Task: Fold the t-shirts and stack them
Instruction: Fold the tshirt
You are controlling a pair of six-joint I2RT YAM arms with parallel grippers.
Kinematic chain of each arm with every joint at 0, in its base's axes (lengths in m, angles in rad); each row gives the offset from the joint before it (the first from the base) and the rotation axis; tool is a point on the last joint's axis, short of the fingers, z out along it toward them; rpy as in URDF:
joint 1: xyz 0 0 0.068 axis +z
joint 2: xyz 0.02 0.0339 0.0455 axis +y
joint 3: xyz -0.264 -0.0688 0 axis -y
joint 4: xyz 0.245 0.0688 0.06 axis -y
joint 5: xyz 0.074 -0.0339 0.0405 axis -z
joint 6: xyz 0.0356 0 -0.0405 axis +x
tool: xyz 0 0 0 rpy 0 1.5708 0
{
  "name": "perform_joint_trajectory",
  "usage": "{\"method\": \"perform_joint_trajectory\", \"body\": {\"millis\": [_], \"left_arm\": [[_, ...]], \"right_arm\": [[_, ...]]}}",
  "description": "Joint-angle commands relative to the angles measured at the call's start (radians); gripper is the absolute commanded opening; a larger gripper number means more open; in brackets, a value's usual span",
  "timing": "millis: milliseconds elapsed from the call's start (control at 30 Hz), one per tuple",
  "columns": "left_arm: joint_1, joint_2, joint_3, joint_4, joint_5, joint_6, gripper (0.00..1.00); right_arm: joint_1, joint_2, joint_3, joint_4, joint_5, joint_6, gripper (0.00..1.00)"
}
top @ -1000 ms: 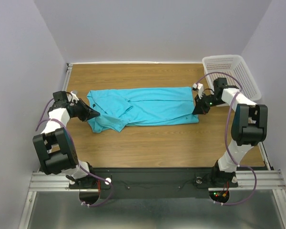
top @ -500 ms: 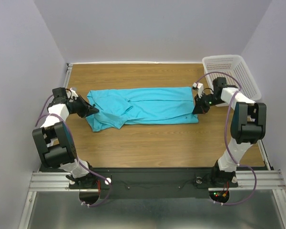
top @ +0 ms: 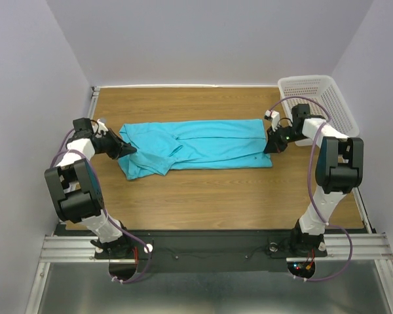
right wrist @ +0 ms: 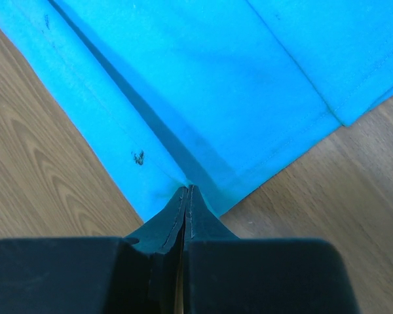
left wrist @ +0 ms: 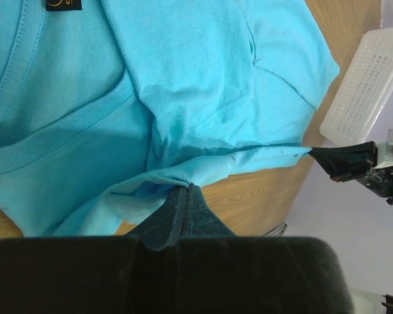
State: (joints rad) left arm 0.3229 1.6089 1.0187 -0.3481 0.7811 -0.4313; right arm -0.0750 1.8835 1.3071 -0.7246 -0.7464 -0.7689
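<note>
Top external view, near edge outward: my 2 arms rise from their bases and reach to either end of 1 turquoise t-shirt (top: 203, 145), which lies lengthwise across the wooden table (top: 216, 193). My left pincer (top: 128, 152) is clenched on a bunched fold of fabric at the collar end (my wrist camera shows the ribbed neckline just beyond the tips). My right pincer (top: 270, 148) is clenched on the hem edge at the opposite end, where a crease runs away from the tips along the cloth. The shirt is folded into a long band, rumpled at the left. Farthest off, a white perforated basket (top: 318, 101) sits at the table's far right corner, apart from the shirt.
</note>
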Motion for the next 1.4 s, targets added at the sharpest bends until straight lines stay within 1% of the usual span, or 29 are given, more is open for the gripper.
{"method": "perform_joint_trajectory", "body": {"millis": [0, 200, 967, 1367], "left_arm": [[0.007, 0.009, 0.055, 0.027, 0.038, 0.002, 0.00], [0.004, 0.046, 0.084, 0.027, 0.035, 0.006, 0.00], [-0.001, 0.112, 0.101, 0.054, 0.027, 0.003, 0.00], [-0.024, 0.151, 0.165, 0.047, 0.027, -0.007, 0.00]], "right_arm": [[0.009, 0.017, 0.052, 0.039, 0.005, 0.026, 0.01], [0.009, 0.022, 0.057, 0.054, 0.009, 0.042, 0.00], [0.009, 0.035, 0.061, 0.073, 0.025, 0.063, 0.01], [0.009, 0.029, 0.043, 0.082, 0.051, 0.071, 0.01]]}}
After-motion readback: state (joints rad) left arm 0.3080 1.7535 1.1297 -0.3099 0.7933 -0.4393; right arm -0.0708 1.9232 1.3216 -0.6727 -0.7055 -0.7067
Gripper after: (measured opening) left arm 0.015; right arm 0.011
